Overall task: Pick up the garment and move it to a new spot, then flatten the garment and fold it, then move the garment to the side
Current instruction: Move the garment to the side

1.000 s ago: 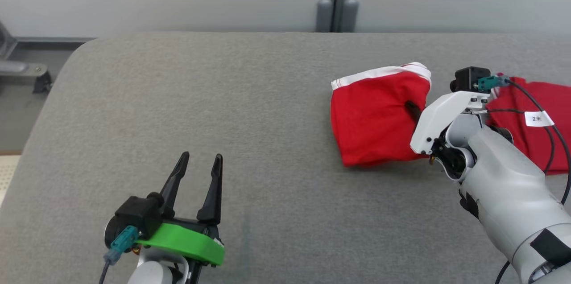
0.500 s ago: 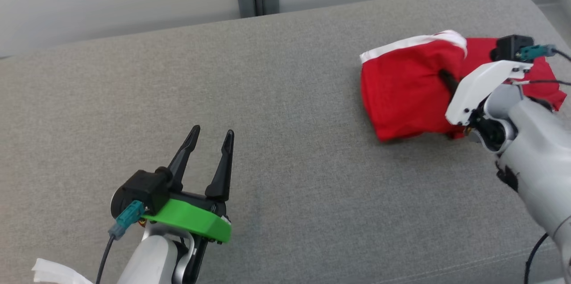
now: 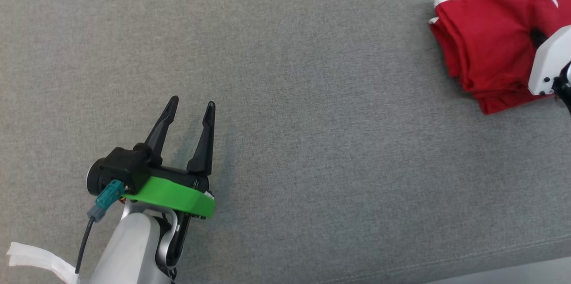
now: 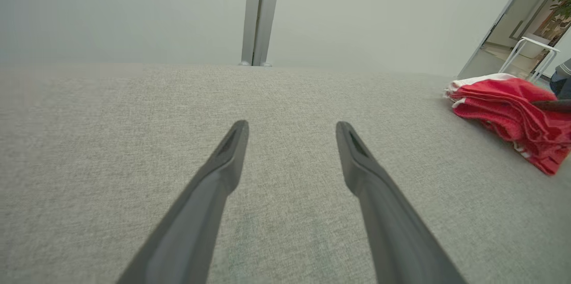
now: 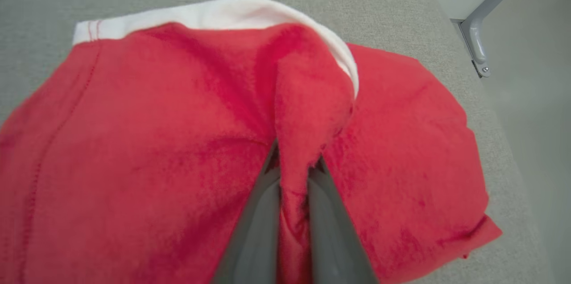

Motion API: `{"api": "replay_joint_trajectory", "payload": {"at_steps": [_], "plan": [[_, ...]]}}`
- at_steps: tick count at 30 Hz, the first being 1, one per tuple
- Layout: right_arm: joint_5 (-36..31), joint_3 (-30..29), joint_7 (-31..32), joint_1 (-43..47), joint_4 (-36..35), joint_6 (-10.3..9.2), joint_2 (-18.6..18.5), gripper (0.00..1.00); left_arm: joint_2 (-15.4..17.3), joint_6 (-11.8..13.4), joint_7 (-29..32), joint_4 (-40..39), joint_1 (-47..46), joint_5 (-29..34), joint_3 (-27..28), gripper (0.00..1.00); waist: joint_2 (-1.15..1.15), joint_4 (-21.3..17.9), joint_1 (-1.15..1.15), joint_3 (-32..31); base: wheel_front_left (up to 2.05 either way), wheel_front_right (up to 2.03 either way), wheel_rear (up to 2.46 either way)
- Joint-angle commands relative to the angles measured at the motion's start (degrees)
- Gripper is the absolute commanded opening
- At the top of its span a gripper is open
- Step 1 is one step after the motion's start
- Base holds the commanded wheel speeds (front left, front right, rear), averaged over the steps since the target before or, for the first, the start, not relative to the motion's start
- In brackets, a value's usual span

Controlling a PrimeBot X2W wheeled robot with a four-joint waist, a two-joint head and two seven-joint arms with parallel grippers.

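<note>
The garment [image 3: 486, 47] is red with a white band, folded into a bundle at the right end of the grey padded table [image 3: 312, 96]. In the right wrist view my right gripper [image 5: 293, 172] is shut on a pinched ridge of the garment [image 5: 156, 141], its fingers [image 5: 256, 226] pressed to either side of the cloth. The head view catches just its white housing [image 3: 548, 65] at the right edge. My left gripper [image 3: 192, 105] stands open over bare table at the lower left, far from the garment [image 4: 504, 110], nothing between its fingers [image 4: 223, 163].
A grey post [image 4: 261, 12] rises behind the table's far edge against a pale wall. A white stool [image 4: 531, 56] and a doorway stand beyond the table's right end. A white strip [image 3: 35, 257] hangs by my left forearm. The table's near edge [image 3: 490, 261] runs along the lower right.
The head camera has swung down and right, shifting the whole picture. The right gripper stays shut on the garment, which now looks more bunched. The left gripper remains open.
</note>
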Motion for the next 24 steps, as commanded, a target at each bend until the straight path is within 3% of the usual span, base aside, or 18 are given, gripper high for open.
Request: {"api": "replay_joint_trajectory", "payload": {"at_steps": [1,2,3,11,19,24], "plan": [[-0.93,-0.34,-2.34,-1.69,2.42,-0.11,-0.55,0.25,0.39,-0.02,-0.13,-0.19,-1.05,0.14,0.24,1.00,0.00,1.61,0.00,2.57,0.00,0.00,0.00],[-1.77,-0.54,-4.37,-2.34,4.08,-0.11,-0.51,0.78,0.38,-0.02,-0.13,-0.19,-1.17,0.16,0.24,1.00,0.00,1.69,0.00,2.65,0.00,0.00,0.00],[-2.48,-1.06,-6.75,-2.66,5.97,-0.10,-0.16,1.00,0.28,-0.02,-0.13,-0.11,-1.23,0.19,0.31,1.00,0.00,1.82,0.00,2.57,0.00,0.00,0.00],[-5.63,-6.48,-14.39,0.94,8.70,-0.10,-0.90,1.00,0.14,-0.02,-0.13,-0.40,0.55,1.61,2.68,1.00,0.00,2.27,0.00,-1.39,0.00,0.00,0.00],[-9.25,-10.62,-17.64,2.39,8.70,-0.10,1.77,1.00,-0.46,0.40,-0.14,-0.75,4.37,-0.48,8.53,1.00,0.00,1.35,0.00,-10.21,0.00,0.00,0.00],[-12.43,-15.25,-17.63,6.02,0.29,-0.10,2.69,1.00,-0.05,1.00,-0.13,-1.84,7.49,-0.55,11.71,1.00,0.00,0.68,0.00,-16.07,0.00,0.00,0.00]]}}
